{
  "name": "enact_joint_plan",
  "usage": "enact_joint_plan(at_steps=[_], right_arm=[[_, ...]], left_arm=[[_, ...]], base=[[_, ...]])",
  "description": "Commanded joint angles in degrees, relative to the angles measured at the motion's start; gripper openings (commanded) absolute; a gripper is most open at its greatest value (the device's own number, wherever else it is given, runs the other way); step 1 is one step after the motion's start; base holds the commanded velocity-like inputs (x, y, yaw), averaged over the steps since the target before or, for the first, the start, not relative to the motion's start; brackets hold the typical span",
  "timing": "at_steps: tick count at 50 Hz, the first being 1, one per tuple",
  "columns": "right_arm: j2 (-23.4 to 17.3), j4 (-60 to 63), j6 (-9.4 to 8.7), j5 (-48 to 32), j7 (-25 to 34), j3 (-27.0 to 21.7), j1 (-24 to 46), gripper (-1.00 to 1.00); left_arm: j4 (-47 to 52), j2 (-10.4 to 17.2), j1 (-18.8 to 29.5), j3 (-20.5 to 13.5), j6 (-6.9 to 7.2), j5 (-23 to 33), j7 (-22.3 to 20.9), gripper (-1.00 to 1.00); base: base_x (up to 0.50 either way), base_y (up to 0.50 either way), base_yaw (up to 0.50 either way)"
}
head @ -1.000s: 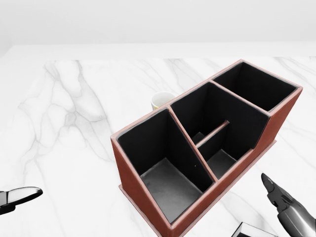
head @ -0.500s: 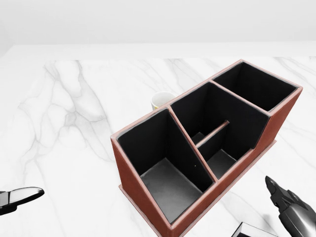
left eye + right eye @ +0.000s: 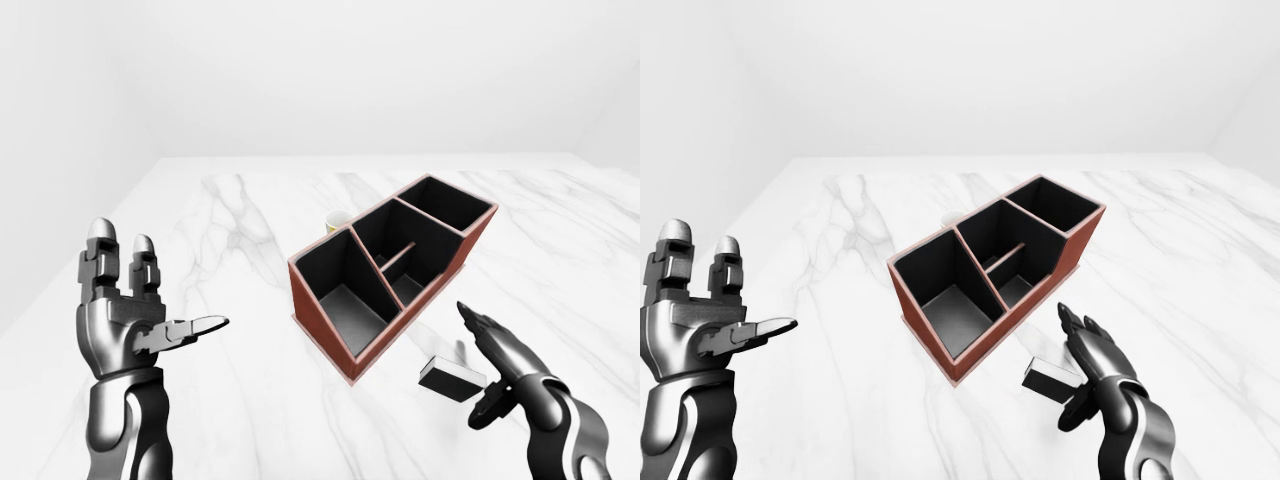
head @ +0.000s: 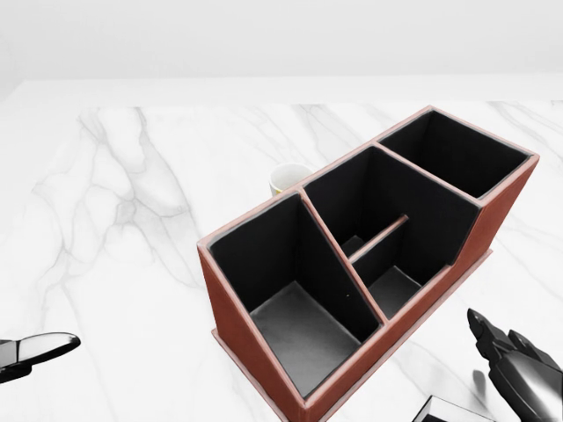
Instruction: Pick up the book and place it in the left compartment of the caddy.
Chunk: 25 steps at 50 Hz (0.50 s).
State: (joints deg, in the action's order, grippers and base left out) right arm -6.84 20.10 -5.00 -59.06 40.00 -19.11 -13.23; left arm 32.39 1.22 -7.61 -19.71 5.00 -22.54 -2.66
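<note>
Left-eye view gives us the clearest account: the book [image 3: 452, 378] lies flat on the marble table [image 3: 230, 400], near the bottom right of the view, just beside the near corner of the caddy [image 3: 390, 270] but apart from it. Our right hand [image 3: 497, 378] hangs over the book's right end with its fingers spread wide, one reaching up past the book and the thumb curled below; we cannot tell whether any finger touches the cover, and nothing is closed round it. Our left hand [image 3: 125, 305] stands well apart at the view's left, palm facing away, fingers extended and holding nothing.

We judge the task to be barely begun. The book is not yet grasped or lifted, and the caddy's left compartment [image 4: 295, 303], seen best in the head view, is bare down to its grey floor. A small yellow-rimmed cup [image 4: 288, 178] sits behind the caddy, untouched. What is left, as we read it: close on the book, raise it, carry it over the rim and lower it into that left compartment.
</note>
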Motion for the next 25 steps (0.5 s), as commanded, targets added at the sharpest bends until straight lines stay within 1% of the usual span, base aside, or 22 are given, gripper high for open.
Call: enact_joint_plan(at_steps=[1, 25], right_arm=[[-1.27, -1.03, 0.00, -1.99, 0.00, 0.68, 1.45, 1.00], [-2.17, -3.20, 0.00, -4.35, 0.00, 2.45, 4.00, 1.00]], left_arm=[[-0.05, -0.05, -0.02, 0.17, 0.00, 0.10, 0.04, 1.00], [-0.06, -0.08, -0.05, 0.05, 0.00, 0.04, -0.01, 1.00]], base=[[0.00, 0.00, 0.00], [0.00, 0.00, 0.00]])
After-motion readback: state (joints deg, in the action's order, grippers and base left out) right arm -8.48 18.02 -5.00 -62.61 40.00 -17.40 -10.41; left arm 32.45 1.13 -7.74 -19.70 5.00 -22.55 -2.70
